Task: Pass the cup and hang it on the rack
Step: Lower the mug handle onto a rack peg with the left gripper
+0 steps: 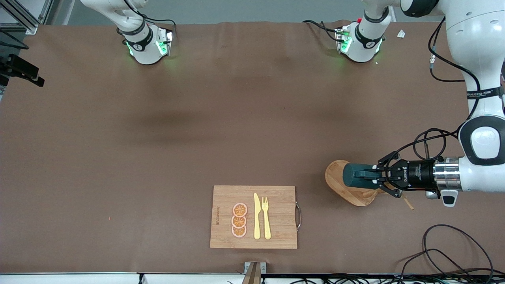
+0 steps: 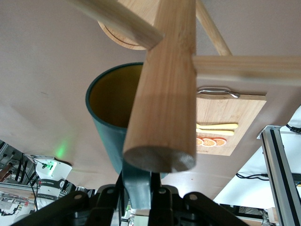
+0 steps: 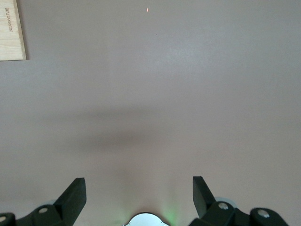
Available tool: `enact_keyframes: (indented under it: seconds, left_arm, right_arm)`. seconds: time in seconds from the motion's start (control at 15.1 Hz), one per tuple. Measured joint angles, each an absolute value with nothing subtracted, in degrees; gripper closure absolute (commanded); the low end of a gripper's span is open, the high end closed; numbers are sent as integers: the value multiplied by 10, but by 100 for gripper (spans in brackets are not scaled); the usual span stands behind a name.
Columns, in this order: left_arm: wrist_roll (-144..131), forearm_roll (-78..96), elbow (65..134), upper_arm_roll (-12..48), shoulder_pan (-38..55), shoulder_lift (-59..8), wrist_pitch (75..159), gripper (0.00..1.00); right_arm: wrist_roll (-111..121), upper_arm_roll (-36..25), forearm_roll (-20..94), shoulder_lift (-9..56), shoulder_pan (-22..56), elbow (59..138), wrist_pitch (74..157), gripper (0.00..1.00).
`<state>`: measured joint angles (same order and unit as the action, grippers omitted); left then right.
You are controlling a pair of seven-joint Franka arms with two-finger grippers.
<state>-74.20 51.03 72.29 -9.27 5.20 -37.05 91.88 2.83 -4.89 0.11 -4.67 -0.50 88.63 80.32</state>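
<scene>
Brown matte table covering (image 1: 158, 130), faintly creased and lightly shadowed mid-table, spanning nearly the whole front view. Two white arm bases with green indicator lights along the edge farthest from the front camera. Pale floor and aluminium framing past that edge; the right gripper's black fingers at the right arm's end of the table; loose black cables (image 1: 453, 252) coiled near the camera at the left arm's end. Left gripper (image 1: 365, 176) turned sideways over the rack (image 1: 343, 185), fingers clamped on the handle of the cup (image 1: 357, 175). Cup lying horizontal in the air above the rack's oval base, dark teal outside, closed bottom pointing toward the right arm's end. From the left wrist view, cup (image 2: 113, 113) mouth open toward the wrist camera, yellowish inside visible, rack post (image 2: 164, 89) crossing close in front of it with pegs branching off; whether the cup touches post or peg cannot be told. Rack standing near the left arm's end of the table. Rectangular wooden cutting board (image 1: 276, 217) nearer the front camera, mid-table, well apart from the rack, metal handle on its edge toward the left arm's end. On the board: three orange slices (image 1: 239, 220) in a row, beside a yellow knife (image 1: 257, 216) and yellow fork (image 1: 266, 217) lying parallel. Right gripper (image 3: 139, 193) at the edge of the front view, waiting, fingers spread wide above bare brown covering, a corner of the board at the edge of its wrist view.
</scene>
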Motion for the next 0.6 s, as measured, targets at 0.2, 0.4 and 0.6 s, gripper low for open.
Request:
enact_keyframes:
  seconds: [0.2,0.4,0.6]
  left_arm:
    - [-742,510,722,-93,51,-371,919,98]
    - [-742,510,721,-93,45,-371,919,98]
    - [-742,511,721,-93,41,-371,919,98]
  right_arm:
    - [28,-49,1,-47,-5,886,803,0]
    - [28,-49,1,-47,-5,886,803,0]
    - [28,-49,1,-47,-5,886,803,0]
